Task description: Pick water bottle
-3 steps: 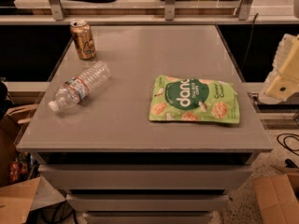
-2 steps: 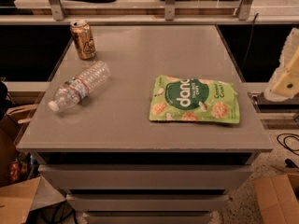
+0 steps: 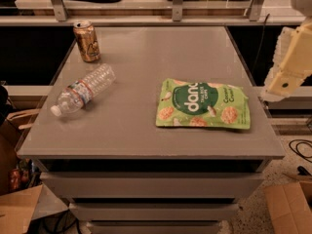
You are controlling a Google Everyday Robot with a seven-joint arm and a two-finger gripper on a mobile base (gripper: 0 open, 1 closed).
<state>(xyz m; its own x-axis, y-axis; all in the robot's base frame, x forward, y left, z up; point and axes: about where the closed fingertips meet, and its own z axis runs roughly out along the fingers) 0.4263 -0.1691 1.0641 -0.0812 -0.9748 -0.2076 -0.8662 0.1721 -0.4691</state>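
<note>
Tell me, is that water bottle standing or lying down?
Lying down: the water bottle rests sideways on the table, cap front-left. The gripper is far right.

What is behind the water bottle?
Behind the clear ribbed water bottle stands a bronze drink can, apart from it; nothing there is hidden. The gripper hangs right of the grey table.

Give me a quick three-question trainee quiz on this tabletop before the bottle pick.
1. True or false: the water bottle stands upright on the table.
2. Short answer: which end of the bottle points away from the bronze can?
3. The gripper hangs beyond the table's right edge in the camera view. What lies nearest it? A) bronze can B) green chip bag C) water bottle

Key: 1 false, it lies on its side; 2 the white-capped end; 3 B.
</note>
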